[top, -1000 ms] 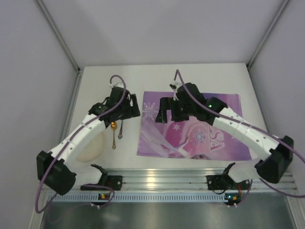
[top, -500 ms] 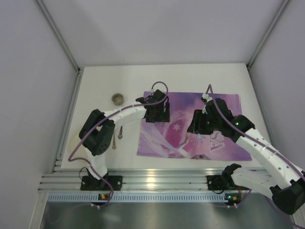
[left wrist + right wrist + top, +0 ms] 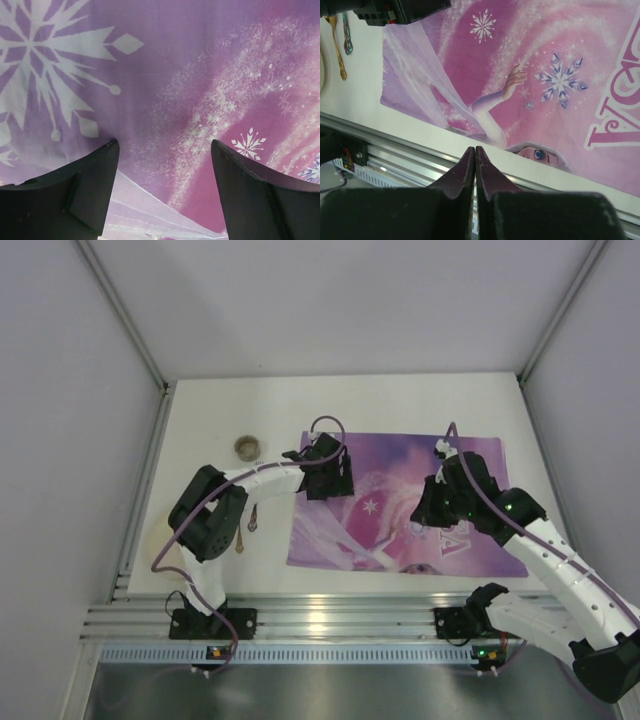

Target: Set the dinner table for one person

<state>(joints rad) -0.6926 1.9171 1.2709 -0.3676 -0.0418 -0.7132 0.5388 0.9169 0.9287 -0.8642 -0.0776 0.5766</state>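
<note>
The dinner table [image 3: 400,400] is a white tabletop with a purple snowflake-printed placemat [image 3: 400,525] lying right of its middle. My left gripper [image 3: 328,480] hangs over the mat's upper left part. In the left wrist view its jaws [image 3: 165,145] stand open with only the mat's print between them. My right gripper [image 3: 427,508] is over the right half of the mat. In the right wrist view its fingers [image 3: 475,150] are pressed together with nothing between them. A gold spoon [image 3: 239,537] and a second, darker utensil [image 3: 253,520] lie on the table left of the mat.
A small round brownish thing [image 3: 247,447] stands at the back left of the table. A cream rim [image 3: 321,65] shows at the left edge of the right wrist view. A metal rail [image 3: 340,615] runs along the near edge. Walls enclose the table on three sides.
The left arm swung from beside the cutlery to above the mat's upper left, uncovering the small round thing. The right gripper drew back to the right and shut.
</note>
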